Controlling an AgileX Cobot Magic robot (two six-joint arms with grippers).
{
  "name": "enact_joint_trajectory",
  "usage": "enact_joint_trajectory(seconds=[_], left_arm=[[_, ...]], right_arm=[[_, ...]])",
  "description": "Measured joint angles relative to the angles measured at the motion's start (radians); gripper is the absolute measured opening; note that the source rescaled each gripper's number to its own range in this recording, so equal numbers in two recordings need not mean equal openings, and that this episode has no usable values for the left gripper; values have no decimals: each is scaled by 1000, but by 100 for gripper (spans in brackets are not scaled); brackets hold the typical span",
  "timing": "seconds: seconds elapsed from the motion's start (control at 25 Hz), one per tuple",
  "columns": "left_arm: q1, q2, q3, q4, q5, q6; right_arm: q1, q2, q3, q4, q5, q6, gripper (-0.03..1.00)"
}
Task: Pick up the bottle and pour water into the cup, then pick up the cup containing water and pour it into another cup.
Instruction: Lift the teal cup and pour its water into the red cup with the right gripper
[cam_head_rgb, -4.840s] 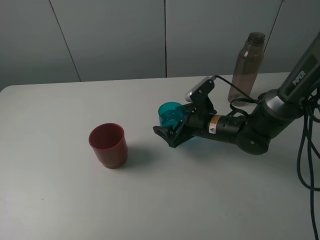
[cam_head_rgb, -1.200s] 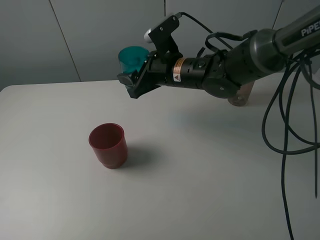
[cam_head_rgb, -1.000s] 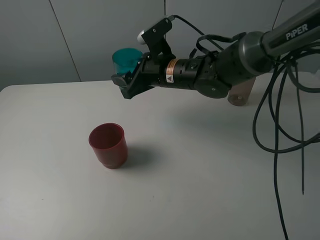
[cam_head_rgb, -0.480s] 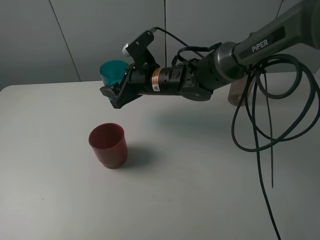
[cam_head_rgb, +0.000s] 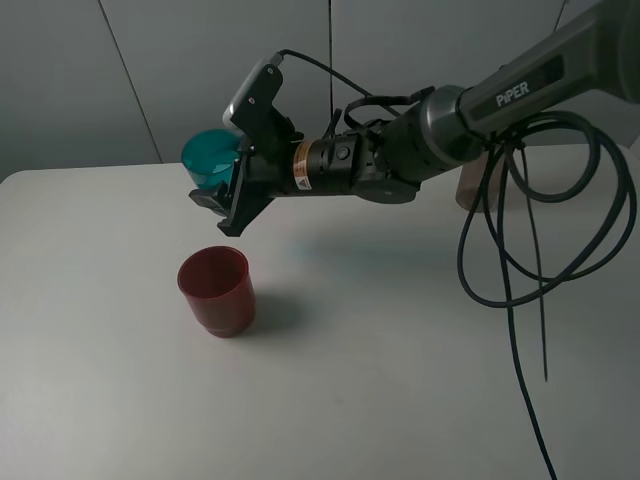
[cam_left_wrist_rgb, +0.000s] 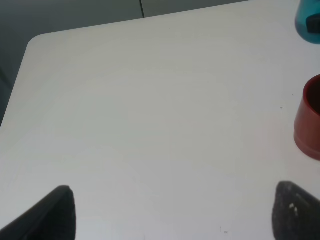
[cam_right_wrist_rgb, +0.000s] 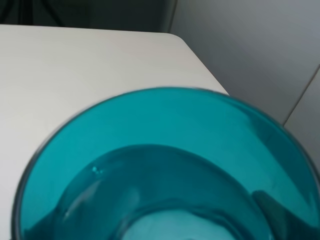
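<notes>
I saw white table (cam_head_rgb: 400, 380), matte, with rounded corner. Dark red cup (cam_head_rgb: 214, 290) stood upright on it, left of centre, shadow falling right. Smoky bottle (cam_head_rgb: 468, 190) stood far right, mostly hidden behind my right arm (cam_head_rgb: 440, 165).

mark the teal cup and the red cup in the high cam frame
teal cup (cam_head_rgb: 205, 158), exterior high view, on its translucent side wall.
red cup (cam_head_rgb: 218, 292), exterior high view, on the front of its outer wall.
</notes>
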Motion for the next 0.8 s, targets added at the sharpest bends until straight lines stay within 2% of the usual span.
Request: enact_joint_trajectory(seconds=[0.36,0.64,0.8], left_arm=[[0,0,0,0,0,0],[0,0,0,0,0,0],[0,0,0,0,0,0]], right_arm=[[2,0,0,-8,-19,-200,5],[2,0,0,-10,-69,-427,5],[2,0,0,-10,-82,-518,5]])
